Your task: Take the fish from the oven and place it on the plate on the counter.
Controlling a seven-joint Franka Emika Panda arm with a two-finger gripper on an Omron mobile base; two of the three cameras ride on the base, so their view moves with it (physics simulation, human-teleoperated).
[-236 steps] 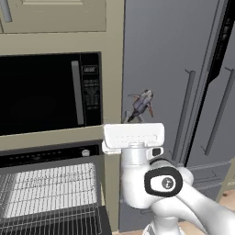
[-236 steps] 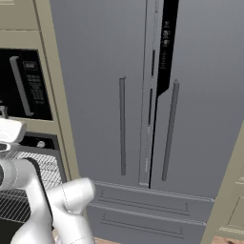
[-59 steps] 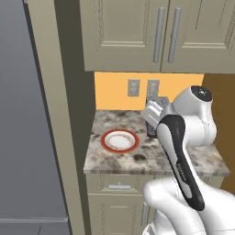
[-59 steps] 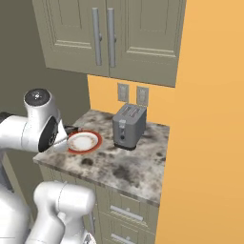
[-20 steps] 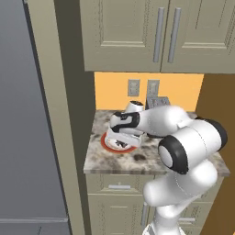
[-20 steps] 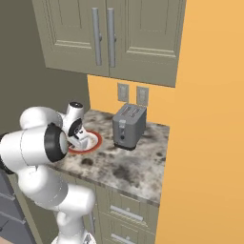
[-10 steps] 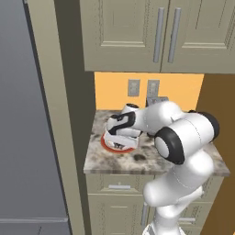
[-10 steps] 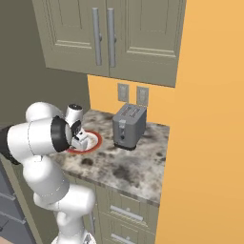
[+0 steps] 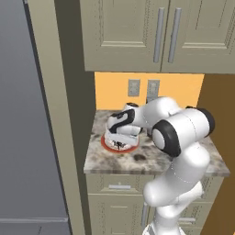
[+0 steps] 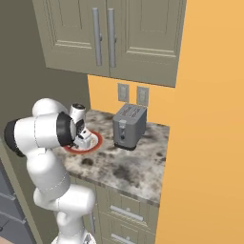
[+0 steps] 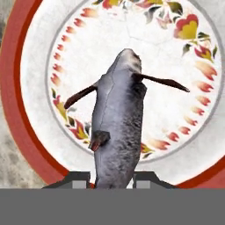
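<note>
Granite counter [image 9: 151, 161] under beige cabinets [image 10: 109, 35] carries the plate [image 11: 35, 110], a toaster [image 10: 127, 127] just beside it. Up close, my gripper [image 11: 113, 179] clamps the fish [image 11: 117, 121] low over the plate's flowered centre.

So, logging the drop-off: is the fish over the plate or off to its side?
Over it. In the hand view the fish hangs between the hand's fingertips, with the plate directly behind.

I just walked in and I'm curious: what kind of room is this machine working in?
A kitchen, it seems, though computer-rendered: a granite counter under beige wall cabinets, with a toaster and a red-rimmed plate on it.
</note>
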